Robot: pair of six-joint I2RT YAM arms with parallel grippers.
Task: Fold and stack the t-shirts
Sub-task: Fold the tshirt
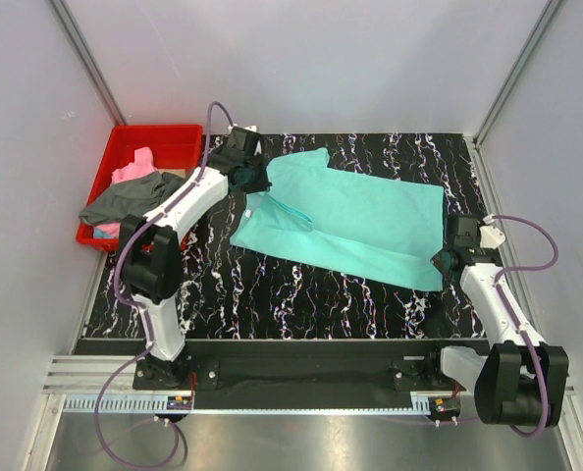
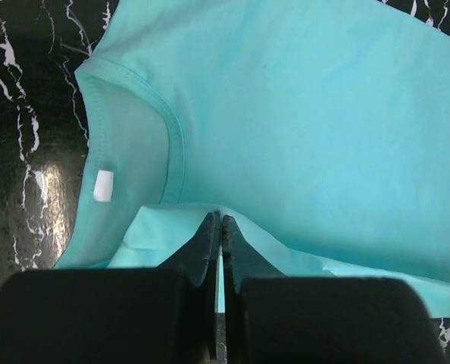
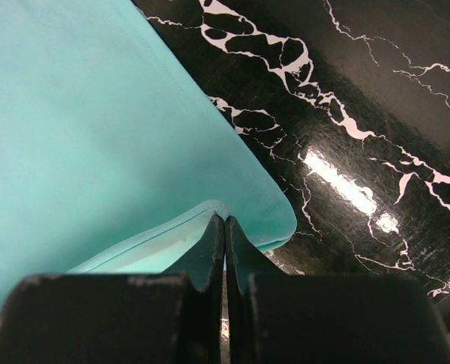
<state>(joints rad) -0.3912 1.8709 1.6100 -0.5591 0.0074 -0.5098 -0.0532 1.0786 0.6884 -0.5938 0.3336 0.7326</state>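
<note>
A teal t-shirt (image 1: 355, 221) lies spread across the black marbled table (image 1: 272, 294). My left gripper (image 1: 255, 183) is shut on a fold of the teal t-shirt (image 2: 301, 114) near its collar; the neck band and a white label (image 2: 103, 186) show just ahead of the closed fingertips (image 2: 210, 227). My right gripper (image 1: 441, 259) is shut on the hem corner of the teal t-shirt (image 3: 81, 136) at the table's right side, its fingertips (image 3: 216, 231) pinching the stitched edge. A pink t-shirt (image 1: 132, 169) and a dark grey t-shirt (image 1: 125, 201) lie heaped in the red bin.
The red plastic bin (image 1: 179, 137) stands on the table's back left corner, with grey cloth hanging over its left wall. White enclosure walls stand close on both sides. A metal rail runs along the near edge by the arm bases.
</note>
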